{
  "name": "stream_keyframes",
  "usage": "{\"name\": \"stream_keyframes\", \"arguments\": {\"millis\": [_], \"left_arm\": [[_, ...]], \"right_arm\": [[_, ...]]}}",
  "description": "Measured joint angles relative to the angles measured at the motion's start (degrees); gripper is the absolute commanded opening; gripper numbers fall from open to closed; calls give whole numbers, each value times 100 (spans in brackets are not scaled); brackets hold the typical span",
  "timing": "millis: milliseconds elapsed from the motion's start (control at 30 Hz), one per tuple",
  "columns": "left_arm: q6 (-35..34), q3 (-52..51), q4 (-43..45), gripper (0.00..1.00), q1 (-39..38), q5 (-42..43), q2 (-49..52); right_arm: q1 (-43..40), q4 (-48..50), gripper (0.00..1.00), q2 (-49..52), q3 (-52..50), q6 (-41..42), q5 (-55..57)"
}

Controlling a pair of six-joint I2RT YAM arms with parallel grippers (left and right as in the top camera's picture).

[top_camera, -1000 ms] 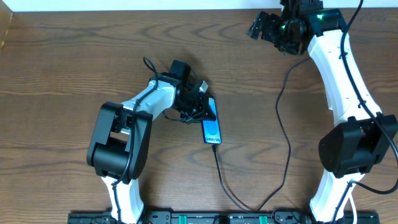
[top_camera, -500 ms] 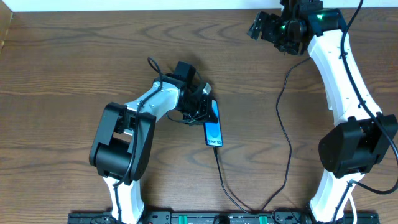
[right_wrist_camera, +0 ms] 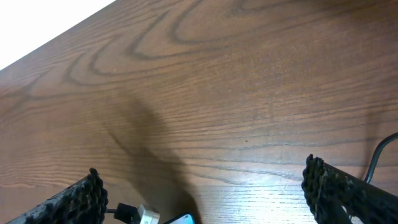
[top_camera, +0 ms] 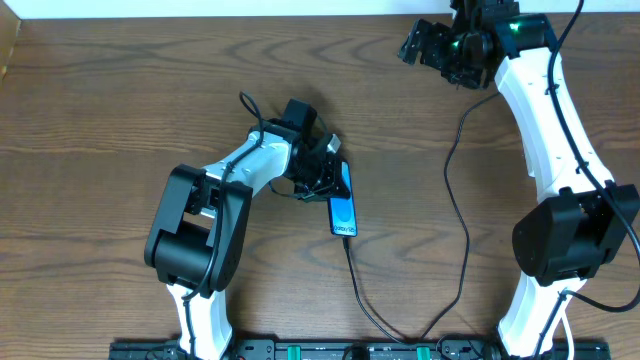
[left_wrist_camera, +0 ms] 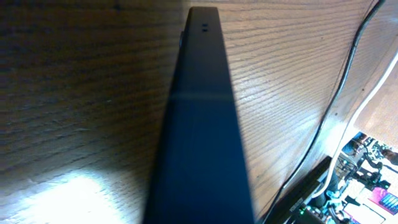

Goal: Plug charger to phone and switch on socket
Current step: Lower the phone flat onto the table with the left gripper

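Observation:
The phone is tilted up on its long edge on the wooden table with its blue screen facing right and up. My left gripper is over its far end and shut on it. In the left wrist view the phone fills the centre as a dark slab seen edge-on, and my own fingers do not show. The charger's thin black cable runs from the phone's near end to the table's front edge. My right gripper is open and empty, high at the far right; its fingers stand wide apart in the right wrist view. The socket is out of view.
A thicker black robot cable hangs from the right arm to the front edge. The left wrist view shows a black cable, a white cord and electronics at the table's front edge.
My left gripper and the phone shifted slightly to the right between one second and half a second ago, then stayed still. The right arm has not moved.

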Motion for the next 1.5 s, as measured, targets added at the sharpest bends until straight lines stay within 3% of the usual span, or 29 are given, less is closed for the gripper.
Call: {"name": "stream_keyframes", "arguments": {"millis": [800, 833, 933, 1400, 1500], "left_arm": [[-55, -11, 66, 8, 0, -271, 0], [-66, -11, 63, 16, 0, -273, 0], [-122, -11, 63, 21, 0, -293, 0], [-142, -11, 22, 23, 0, -315, 0], [-144, -11, 20, 32, 0, -317, 0]], "right_arm": [[0, -59, 99, 0, 0, 0, 2], [0, -57, 99, 0, 0, 0, 2], [0, -57, 99, 0, 0, 0, 4], [0, -59, 99, 0, 0, 0, 17], [0, -59, 99, 0, 0, 0, 17]]}}
